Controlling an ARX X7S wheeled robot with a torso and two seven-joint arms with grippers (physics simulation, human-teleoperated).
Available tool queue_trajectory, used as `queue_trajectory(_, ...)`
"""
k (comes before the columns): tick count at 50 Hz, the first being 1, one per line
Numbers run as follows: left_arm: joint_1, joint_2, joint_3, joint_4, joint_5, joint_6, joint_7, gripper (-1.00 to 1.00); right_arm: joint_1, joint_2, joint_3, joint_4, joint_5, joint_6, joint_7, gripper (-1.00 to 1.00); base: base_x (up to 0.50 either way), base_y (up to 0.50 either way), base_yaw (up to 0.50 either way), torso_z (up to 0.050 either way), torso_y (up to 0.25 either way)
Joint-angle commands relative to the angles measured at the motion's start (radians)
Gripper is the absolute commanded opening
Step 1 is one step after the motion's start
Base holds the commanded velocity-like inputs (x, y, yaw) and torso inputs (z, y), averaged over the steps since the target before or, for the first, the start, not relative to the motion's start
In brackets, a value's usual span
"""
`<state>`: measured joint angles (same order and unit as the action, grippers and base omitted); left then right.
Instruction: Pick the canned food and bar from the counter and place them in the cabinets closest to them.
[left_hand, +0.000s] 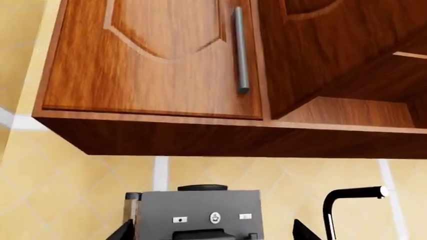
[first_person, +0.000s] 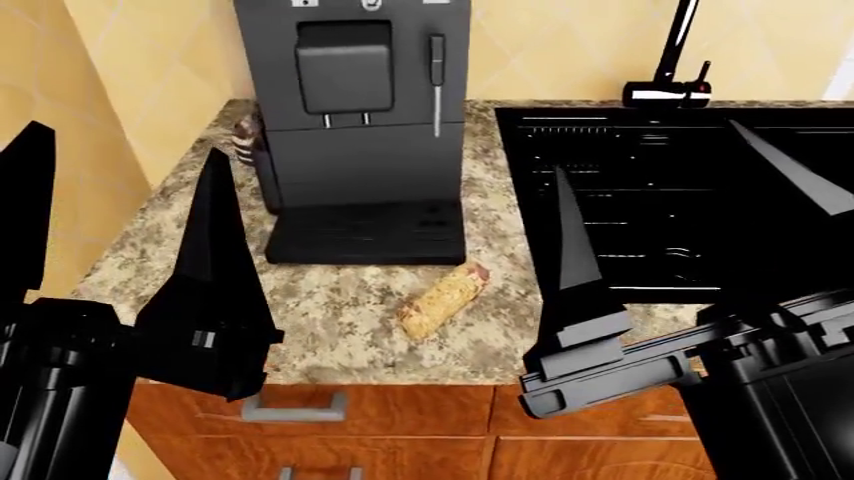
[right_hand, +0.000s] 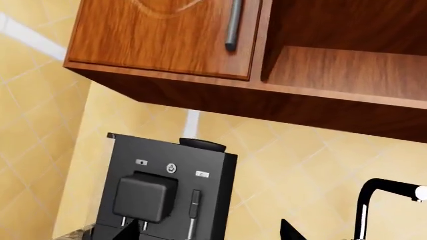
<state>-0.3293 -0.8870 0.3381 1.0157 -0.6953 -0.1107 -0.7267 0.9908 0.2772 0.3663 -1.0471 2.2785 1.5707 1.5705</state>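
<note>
The bar (first_person: 443, 299) lies on the counter (first_person: 334, 330) at mid-frame, before the coffee machine (first_person: 358, 120); my left gripper (first_person: 114, 210) and right gripper (first_person: 667, 210) flank it, both spread wide and holding nothing.

Light is falling evenly and brightly across all three views; no single source is showing. Renders are staying sharp edge to edge, no blur, no bending. Soft shadow is sitting under the coffee machine (first_person: 358, 130) on the counter (first_person: 334, 320). Faint sheen is showing on the cabinet door (left_hand: 147, 60).
</note>
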Motion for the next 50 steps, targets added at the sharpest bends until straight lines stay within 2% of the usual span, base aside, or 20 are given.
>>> queue_trajectory(1,-0.005,-0.007,0.011,-0.002,0.000,0.007,-0.007,1.00,0.007,0.001,0.007,0.000,0.009,0.000,0.000,1.00,0.35,0.43,0.00,0.000,0.000)
queue_trajectory(8,-0.008,-0.011,0.018,-0.003,0.001,0.011,-0.010,1.00,0.007,0.003,-0.026,0.000,-0.022,0.000,0.000,1.00,0.25,0.48,0.00,0.000,0.001)
queue_trajectory(19,-0.014,-0.019,0.027,0.001,-0.001,0.017,-0.019,1.00,-0.016,-0.004,-0.022,0.000,-0.026,0.000,0.000,1.00,0.01,0.50,0.00,0.000,0.000)
queue_trajectory(23,-0.015,-0.022,0.028,-0.001,-0.003,0.022,-0.022,1.00,-0.029,-0.004,0.022,0.000,-0.008,0.000,0.000,1.00,0.00,0.25,0.00,0.000,0.000)
queue_trajectory(28,-0.017,-0.024,0.034,-0.002,-0.001,0.023,-0.023,1.00,-0.097,-0.010,-0.005,0.000,-0.095,0.000,0.000,1.00,0.00,0.00,0.00,0.000,0.000)
queue_trajectory(33,-0.023,-0.030,0.036,0.003,-0.003,0.021,-0.031,1.00,-0.194,-0.002,-0.099,0.000,-0.310,0.000,0.000,1.00,0.00,0.00,0.00,0.000,0.000)
queue_trajectory(36,-0.025,-0.039,0.035,0.012,-0.009,0.024,-0.039,1.00,-0.268,-0.033,-0.115,0.000,-0.376,0.000,0.000,1.00,0.00,0.00,0.00,0.000,0.000)
queue_trajectory(40,-0.024,-0.049,0.038,0.017,-0.010,0.030,-0.045,1.00,-0.337,-0.075,-0.219,0.000,-0.488,-0.001,0.000,1.00,0.00,0.00,0.00,0.000,0.000)
queue_trajectory(50,-0.031,-0.084,0.053,0.024,-0.017,0.064,-0.072,1.00,-0.445,-0.126,-0.309,0.000,-0.592,-0.008,0.000,1.00,0.00,0.00,0.00,0.000,0.000)
